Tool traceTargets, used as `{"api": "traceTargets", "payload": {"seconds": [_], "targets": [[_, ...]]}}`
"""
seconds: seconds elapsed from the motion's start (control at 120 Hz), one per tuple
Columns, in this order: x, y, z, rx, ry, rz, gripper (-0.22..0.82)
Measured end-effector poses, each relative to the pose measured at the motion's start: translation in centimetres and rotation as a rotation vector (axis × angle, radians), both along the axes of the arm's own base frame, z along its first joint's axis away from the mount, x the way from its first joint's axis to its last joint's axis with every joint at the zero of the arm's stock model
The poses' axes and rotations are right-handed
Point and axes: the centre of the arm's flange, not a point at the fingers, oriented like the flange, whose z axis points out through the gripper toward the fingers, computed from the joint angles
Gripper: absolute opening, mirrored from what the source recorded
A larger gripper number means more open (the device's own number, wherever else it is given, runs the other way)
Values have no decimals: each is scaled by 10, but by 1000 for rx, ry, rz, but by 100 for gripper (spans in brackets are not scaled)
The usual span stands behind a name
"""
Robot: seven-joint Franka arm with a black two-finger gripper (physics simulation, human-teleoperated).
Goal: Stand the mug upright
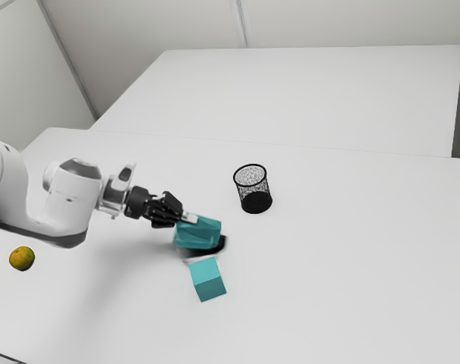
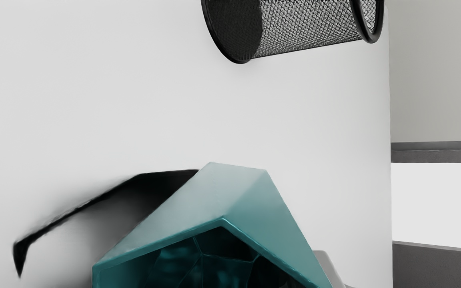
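The gripper point(image 1: 189, 218) reaches in from the exterior view's left, its fingertips at the near end of the teal faceted mug point(image 1: 199, 233). The mug is tilted over on its side, with a dark shadow beneath and beside it. In the wrist view the open mouth of the mug point(image 2: 250, 200) faces my hand. The gripper point(image 2: 308, 280) is shut on the mug's wall, one grey fingertip showing outside it; the other finger is mostly hidden.
A black mesh cup point(image 1: 253, 189) stands beyond the mug on the white table point(image 1: 329, 265). A teal cube point(image 1: 207, 280) sits close to the mug, and an orange fruit point(image 1: 22, 258) lies near the arm's base.
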Motion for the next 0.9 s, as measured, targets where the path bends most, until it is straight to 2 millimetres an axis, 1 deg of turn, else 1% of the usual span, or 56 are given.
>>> {"api": "traceTargets", "payload": {"seconds": [0.1, 0.283, 0.4, 0.483, 0.542, 0.658, 0.9], "targets": [[0, -1, 13, 14, -22, -10, -15], [0, -5, 58, 98, -75, -78, -16], [9, -5, 90, 187, -92, -157, -16], [18, -4, 117, 277, -93, -225, -17], [20, -2, 129, 343, -76, -265, -17], [16, 1, 140, 474, -13, -320, -17], [14, -2, 138, 685, 104, -357, -18]]}}
